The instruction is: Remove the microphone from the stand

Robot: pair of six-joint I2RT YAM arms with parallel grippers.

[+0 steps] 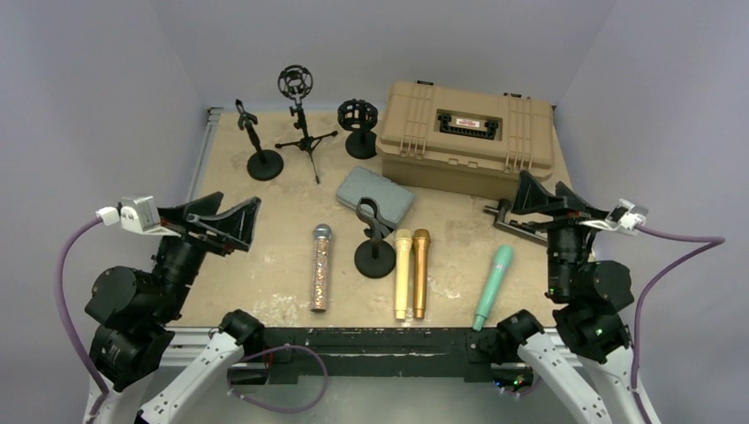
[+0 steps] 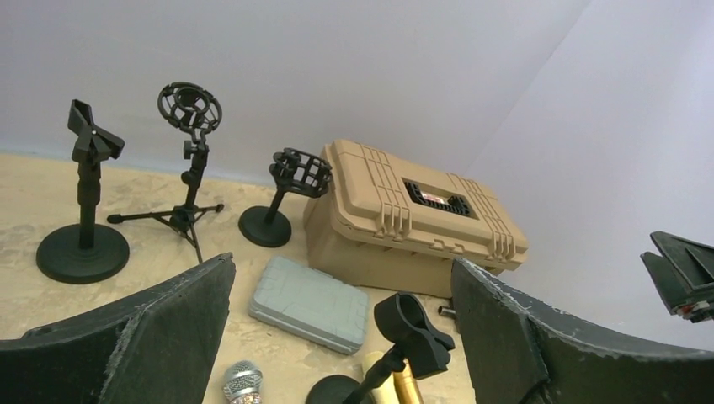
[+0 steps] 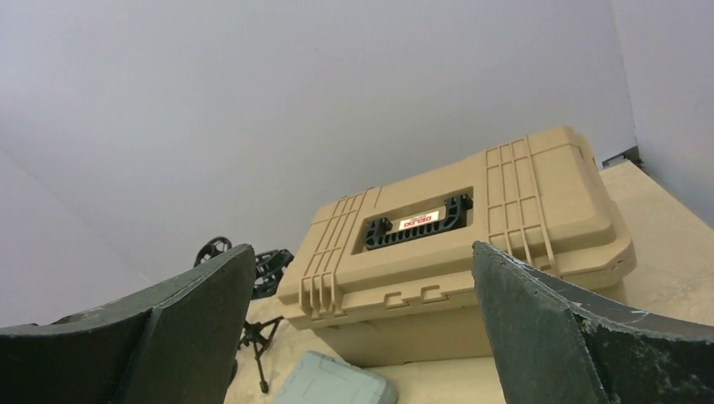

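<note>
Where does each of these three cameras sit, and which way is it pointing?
Top external: fixed above and behind the arms, looking down on the table; arms rise from the bottom, left gripper and right gripper open.
Left wrist: on the left arm, facing across the table to the stands and tan case; its fingers fill the lower corners.
Right wrist: on the right arm, tilted up at that case and the wall; fingers likewise.
Both wrist views share the case and grey pouch.

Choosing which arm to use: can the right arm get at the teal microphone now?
Probably yes: the teal microphone lies flat near that arm's base, nothing over it, and the right gripper is open.
</note>
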